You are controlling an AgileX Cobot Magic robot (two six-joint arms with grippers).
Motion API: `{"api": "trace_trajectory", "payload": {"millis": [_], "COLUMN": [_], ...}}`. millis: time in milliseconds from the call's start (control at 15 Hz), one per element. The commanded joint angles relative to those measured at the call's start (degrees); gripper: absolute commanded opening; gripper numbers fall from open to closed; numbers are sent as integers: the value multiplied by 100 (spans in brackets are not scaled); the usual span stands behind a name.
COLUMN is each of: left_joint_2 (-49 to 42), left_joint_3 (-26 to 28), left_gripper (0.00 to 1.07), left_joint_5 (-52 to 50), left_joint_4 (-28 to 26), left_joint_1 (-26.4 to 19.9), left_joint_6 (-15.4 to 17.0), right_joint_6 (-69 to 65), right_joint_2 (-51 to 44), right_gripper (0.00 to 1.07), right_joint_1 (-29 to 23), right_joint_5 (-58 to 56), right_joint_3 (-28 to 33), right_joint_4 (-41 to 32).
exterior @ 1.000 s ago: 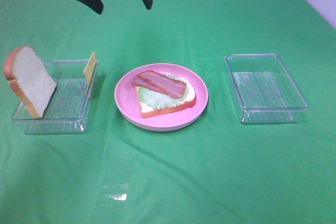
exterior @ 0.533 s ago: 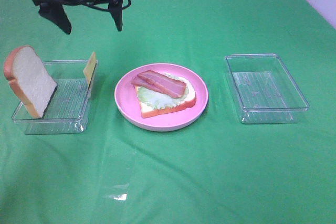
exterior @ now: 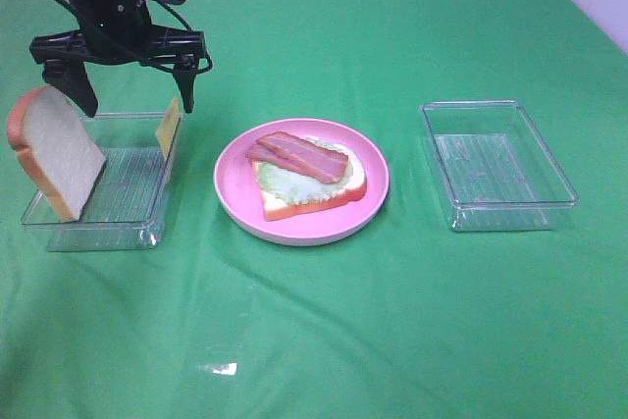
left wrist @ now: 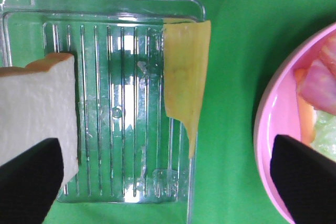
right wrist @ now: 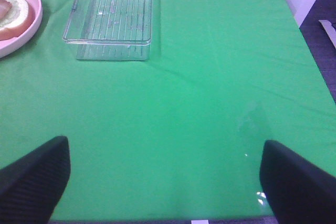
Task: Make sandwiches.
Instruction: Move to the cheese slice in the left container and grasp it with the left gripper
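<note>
The left gripper [exterior: 132, 90] is held spread wide and empty above the left clear tray [exterior: 128, 218], where a bread slice [exterior: 54, 154] and a cheese square [exterior: 169, 127] are propped against opposite walls. On the pink plate [exterior: 235, 193], a bread slice topped with lettuce [exterior: 280, 183] and bacon [exterior: 299, 156] is seen. The right gripper [right wrist: 163, 182] is likewise spread, holding nothing, over bare green cloth [right wrist: 184, 103].

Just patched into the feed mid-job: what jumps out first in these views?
The pink plate in the middle of the green table holds an open sandwich: bread, lettuce, bacon on top. At the left, the left claw hangs wide open over a clear tray, where a bread slice and a cheese slice lean on opposite walls.
</note>
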State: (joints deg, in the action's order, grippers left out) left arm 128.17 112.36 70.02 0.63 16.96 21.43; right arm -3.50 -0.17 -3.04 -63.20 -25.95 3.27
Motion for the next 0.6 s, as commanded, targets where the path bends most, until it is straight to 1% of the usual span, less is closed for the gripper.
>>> {"api": "trace_trajectory", "payload": {"millis": [67, 200, 467, 533, 600], "left_joint_2": [149, 361, 487, 487, 487], "left_joint_3": [-46, -34, -34, -34, -34], "left_gripper": [99, 99, 98, 94, 92], "left_joint_5": [29, -155, -235, -327, -350], "left_joint_4": [-178, -195, -178, -178, -178], "left_joint_1": [11, 11, 11, 11, 11], "left_joint_6": [115, 115, 115, 115, 115], "right_joint_6": [57, 57, 57, 57, 57], "right_joint_2": [-155, -155, -155, -155, -155], "right_gripper": [95, 95, 95, 95, 95], "right_joint_1": [29, 29, 29, 29, 29], "right_joint_5": [11, 11, 11, 11, 11], "right_joint_3": [11, 11, 11, 11, 11], "right_joint_4": [6, 6, 6, 6, 6]}}
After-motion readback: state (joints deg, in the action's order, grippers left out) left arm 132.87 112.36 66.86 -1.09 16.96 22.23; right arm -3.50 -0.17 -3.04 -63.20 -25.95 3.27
